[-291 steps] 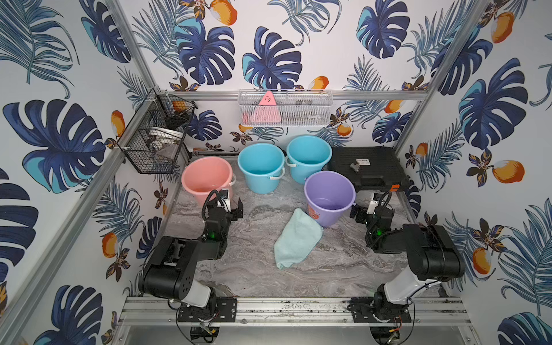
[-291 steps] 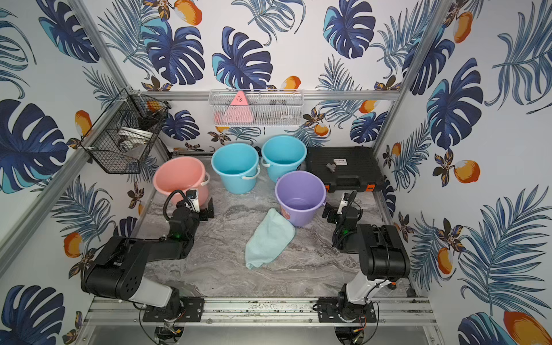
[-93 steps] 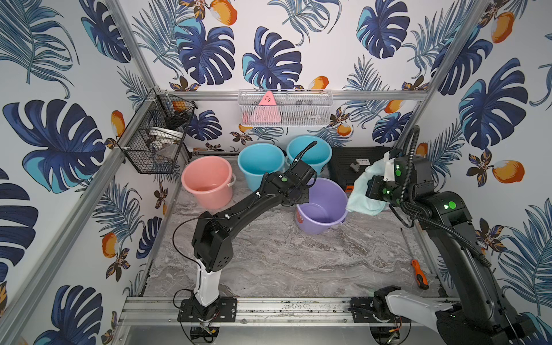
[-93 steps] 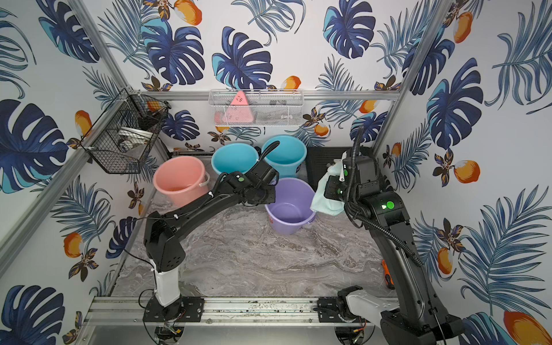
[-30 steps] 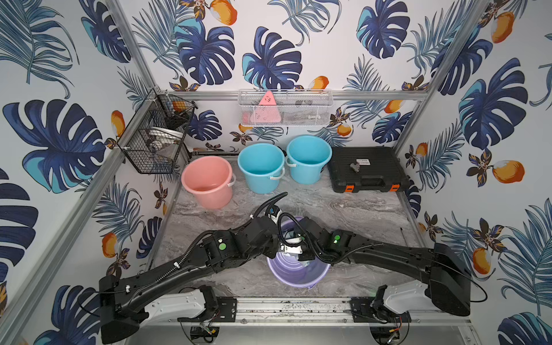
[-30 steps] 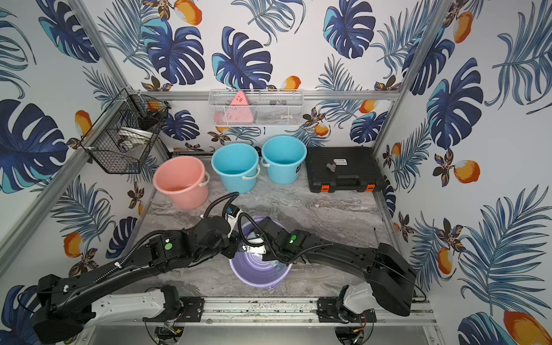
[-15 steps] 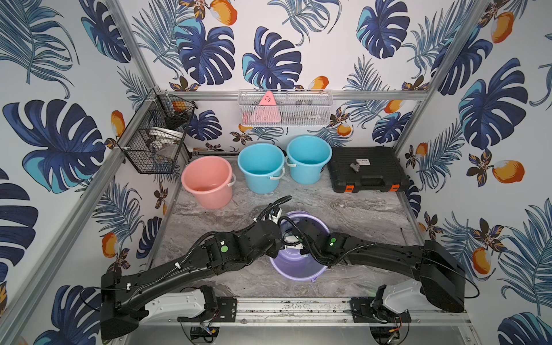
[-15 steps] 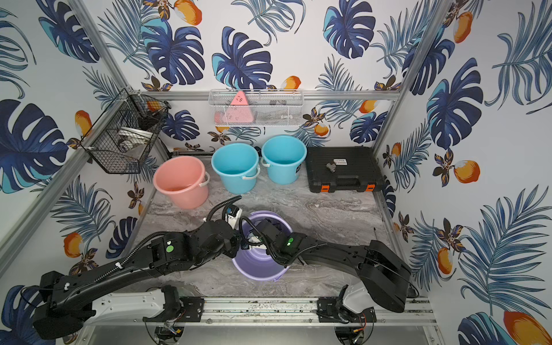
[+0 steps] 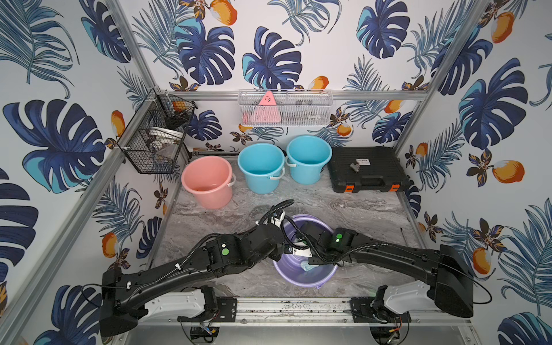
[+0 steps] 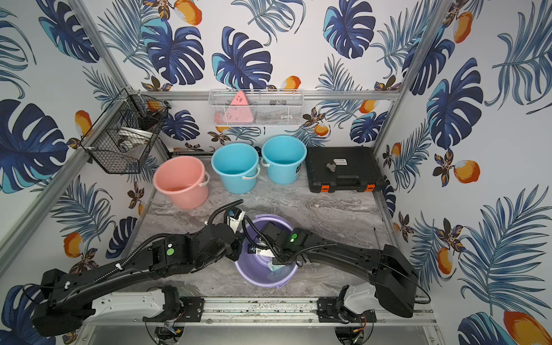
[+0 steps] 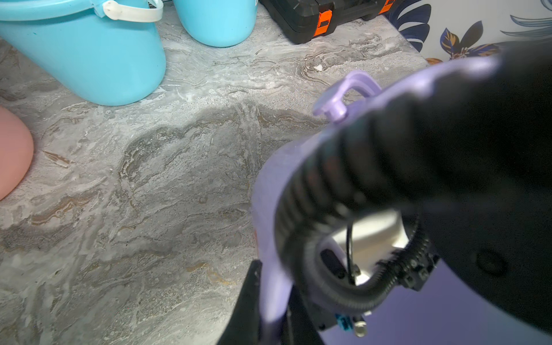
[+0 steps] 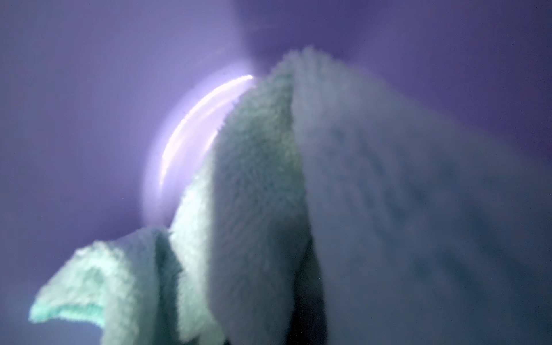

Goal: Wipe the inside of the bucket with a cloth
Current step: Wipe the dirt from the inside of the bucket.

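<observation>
Marble tabletop: left gripper still clamps bucket; right gripper still clenches cloth inside.

A grey, marble-patterned tabletop fills the lower middle of both top views. Along its far edge, from left to right, stand a pink bucket, two blue buckets side by side, and a closed black case with orange latches. Near the front edge sits a purple bucket. A thin dark stick lies by the right edge.
</observation>
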Tool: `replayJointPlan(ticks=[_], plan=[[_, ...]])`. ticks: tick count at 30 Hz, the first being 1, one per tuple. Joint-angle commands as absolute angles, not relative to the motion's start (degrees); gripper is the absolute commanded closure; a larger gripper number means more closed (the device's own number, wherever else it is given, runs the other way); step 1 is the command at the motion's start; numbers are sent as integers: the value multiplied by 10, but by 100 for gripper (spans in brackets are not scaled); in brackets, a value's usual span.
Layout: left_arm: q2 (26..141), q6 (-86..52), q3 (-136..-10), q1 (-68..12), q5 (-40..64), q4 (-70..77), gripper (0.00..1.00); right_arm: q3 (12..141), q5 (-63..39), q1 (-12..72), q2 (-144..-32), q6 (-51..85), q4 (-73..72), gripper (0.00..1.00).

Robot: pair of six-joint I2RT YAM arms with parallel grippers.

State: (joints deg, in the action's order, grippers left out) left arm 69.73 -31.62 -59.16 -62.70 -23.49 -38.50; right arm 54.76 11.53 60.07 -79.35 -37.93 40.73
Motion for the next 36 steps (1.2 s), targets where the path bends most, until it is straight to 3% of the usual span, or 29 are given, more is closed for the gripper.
replayJointPlan(ticks=[1, 8, 13, 25, 31, 36], plan=[[694, -306, -586, -629, -299, -406, 100, 538, -7, 598, -774, -350, 516, 100], [678, -325, -555, -632, -274, -357, 100, 492, -173, 593, -731, -327, 385, 100], [668, -346, -530, -632, -244, -322, 100, 450, -200, 593, -731, -298, 251, 100], [672, -387, -494, -636, -210, -298, 100, 351, 62, 599, -743, -253, -76, 100], [668, -385, -500, -641, -225, -319, 100, 341, 259, 634, -769, -315, -103, 100], [667, -382, -507, -642, -234, -332, 100, 359, 356, 651, -788, -360, -25, 100]])
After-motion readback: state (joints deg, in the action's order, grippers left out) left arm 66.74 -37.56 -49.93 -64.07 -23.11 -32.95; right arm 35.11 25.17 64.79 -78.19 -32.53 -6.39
